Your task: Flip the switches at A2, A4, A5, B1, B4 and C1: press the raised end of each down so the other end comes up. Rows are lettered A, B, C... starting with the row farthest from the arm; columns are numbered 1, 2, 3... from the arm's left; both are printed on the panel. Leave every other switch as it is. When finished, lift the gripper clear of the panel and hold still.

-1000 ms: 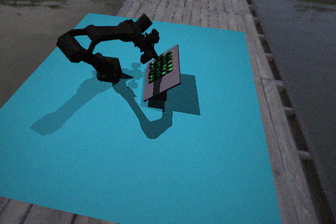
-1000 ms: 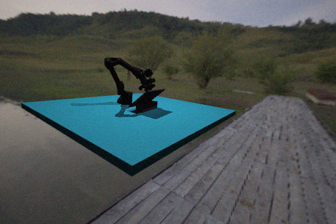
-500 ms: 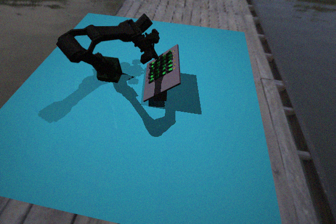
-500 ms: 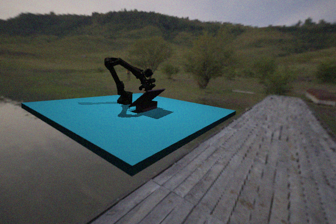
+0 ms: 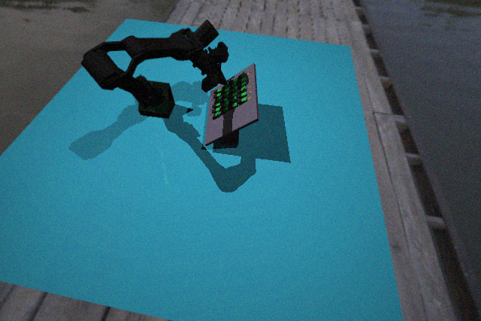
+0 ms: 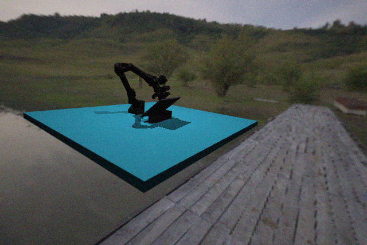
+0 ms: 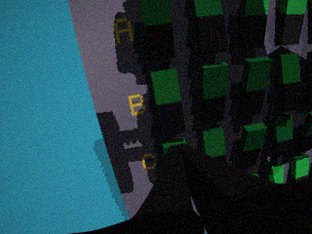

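1. One black robot arm [image 5: 151, 46] [image 6: 124, 83] reaches over a blue table [image 5: 155, 231] [image 6: 142, 153] [image 7: 39, 117], its gripper [image 5: 224, 83] [image 6: 160, 98] [image 7: 177, 151] closed, with nothing held.
2. We see the switch panel [image 5: 244, 115] [image 6: 175, 100] [image 7: 93, 63] tilted on a dark stand [image 5: 229, 140] [image 6: 161, 115] in front of the arm's base, green switches in rows across its face.
3. From the wrist, we read yellow letters A, B and C beside the rows; the fingertips are at the first switch [image 7: 175, 145] of row C, partly hiding it. Whether they touch, we cannot tell.
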`<control>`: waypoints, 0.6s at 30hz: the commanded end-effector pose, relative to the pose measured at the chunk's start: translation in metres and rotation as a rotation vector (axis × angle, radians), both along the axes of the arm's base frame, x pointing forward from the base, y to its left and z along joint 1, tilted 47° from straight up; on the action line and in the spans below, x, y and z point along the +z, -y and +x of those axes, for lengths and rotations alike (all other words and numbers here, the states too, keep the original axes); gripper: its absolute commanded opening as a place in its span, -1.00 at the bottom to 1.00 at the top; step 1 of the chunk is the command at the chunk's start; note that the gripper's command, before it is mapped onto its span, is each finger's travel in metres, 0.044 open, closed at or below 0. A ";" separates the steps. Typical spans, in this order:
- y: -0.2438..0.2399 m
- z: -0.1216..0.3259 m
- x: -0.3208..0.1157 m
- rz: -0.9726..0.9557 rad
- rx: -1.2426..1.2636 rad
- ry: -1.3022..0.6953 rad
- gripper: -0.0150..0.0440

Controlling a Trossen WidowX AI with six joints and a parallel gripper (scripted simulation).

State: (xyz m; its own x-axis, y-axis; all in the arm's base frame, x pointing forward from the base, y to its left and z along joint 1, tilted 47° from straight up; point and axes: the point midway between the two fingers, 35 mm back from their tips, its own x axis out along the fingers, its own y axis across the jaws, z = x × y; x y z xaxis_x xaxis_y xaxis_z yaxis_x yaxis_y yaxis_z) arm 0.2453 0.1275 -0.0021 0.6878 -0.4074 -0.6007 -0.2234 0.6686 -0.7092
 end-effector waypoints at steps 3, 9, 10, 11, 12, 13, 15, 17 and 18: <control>0.002 -0.001 -0.002 -0.006 0.003 -0.009 -0.49; 0.002 0.000 -0.003 -0.006 0.003 -0.009 -0.49; 0.002 0.000 -0.003 -0.006 0.003 -0.009 -0.49; 0.002 0.000 -0.003 -0.006 0.003 -0.009 -0.49; 0.002 0.000 -0.003 -0.006 0.003 -0.009 -0.49; 0.002 0.000 -0.003 -0.006 0.003 -0.009 -0.49; 0.003 0.000 -0.003 -0.006 0.003 -0.009 -0.49; 0.003 0.001 -0.003 -0.006 0.003 -0.009 -0.49; 0.003 0.001 -0.004 -0.006 0.003 -0.009 -0.49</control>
